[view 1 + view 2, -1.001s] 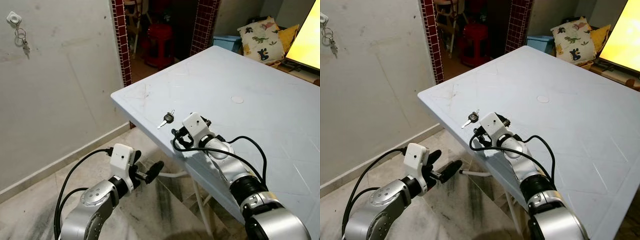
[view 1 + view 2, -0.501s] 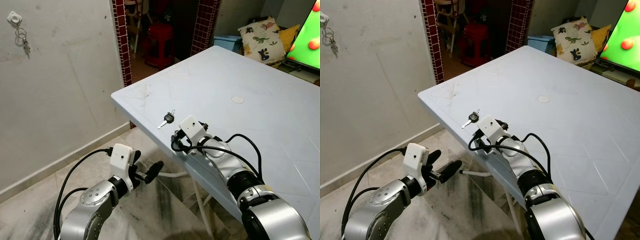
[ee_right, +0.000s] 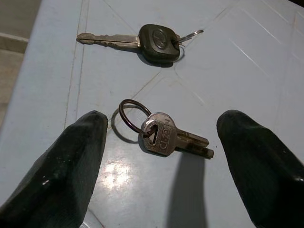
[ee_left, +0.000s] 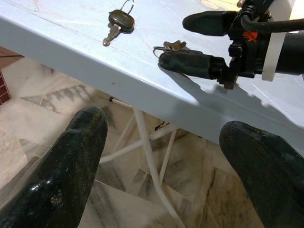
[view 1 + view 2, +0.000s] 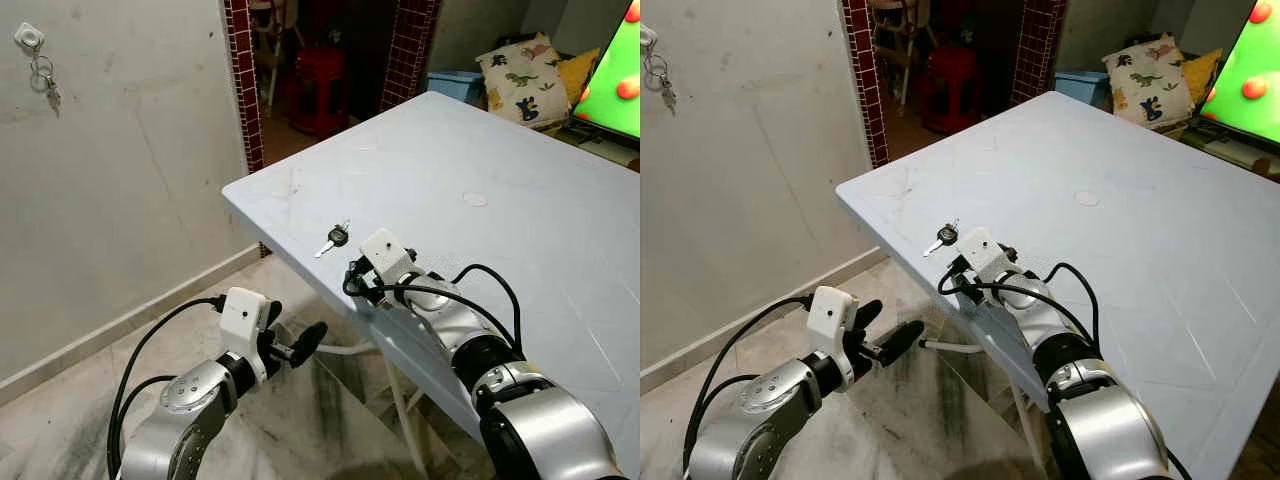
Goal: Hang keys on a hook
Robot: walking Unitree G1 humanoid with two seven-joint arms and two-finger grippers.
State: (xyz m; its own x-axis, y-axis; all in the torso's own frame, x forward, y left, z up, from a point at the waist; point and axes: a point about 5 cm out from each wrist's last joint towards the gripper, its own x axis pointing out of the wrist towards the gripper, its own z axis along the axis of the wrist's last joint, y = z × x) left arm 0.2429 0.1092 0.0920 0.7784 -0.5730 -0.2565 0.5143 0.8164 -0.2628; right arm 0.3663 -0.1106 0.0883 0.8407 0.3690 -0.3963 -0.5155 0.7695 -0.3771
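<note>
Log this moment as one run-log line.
stage: reaching for keys | right gripper: open, straddling silver key on table | black-head key: just beyond | left gripper: open, idle beside table edge | wall hook: already holds keys

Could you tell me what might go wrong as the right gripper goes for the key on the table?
The silver key lies flat between the open fingers of the right gripper, so they may slide over it or push it along the table. It sits near the table's edge, so a nudge could knock it to the floor. The black-headed key lies close by and could be caught or shoved too.
</note>
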